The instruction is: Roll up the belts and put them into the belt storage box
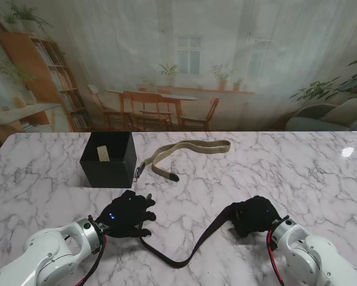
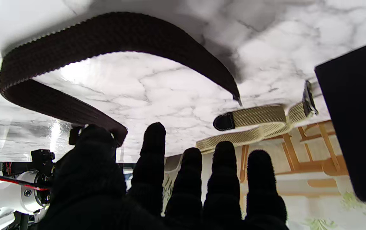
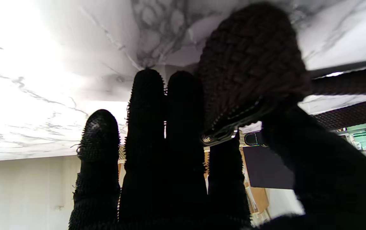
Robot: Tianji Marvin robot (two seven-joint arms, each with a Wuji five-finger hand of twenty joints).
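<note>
A dark brown woven belt [image 1: 208, 235] lies in a V near me, running between my two hands. My right hand [image 1: 254, 216] is opening around its buckle end, which is rolled into a small coil [image 3: 253, 64] against the thumb. My left hand [image 1: 129, 214] hovers above the table with its fingers [image 2: 224, 166] spread, and the belt's other end [image 2: 106, 123] touches the thumb side. A tan belt [image 1: 187, 149] lies unrolled farther out, its buckle beside the black storage box [image 1: 106, 161]. The box stands open and holds a small pale item.
The marble table [image 1: 309, 173] stretches out to the right of the belts. The box sits just beyond my left hand, slightly to its left. A printed room backdrop hangs behind the table's far edge.
</note>
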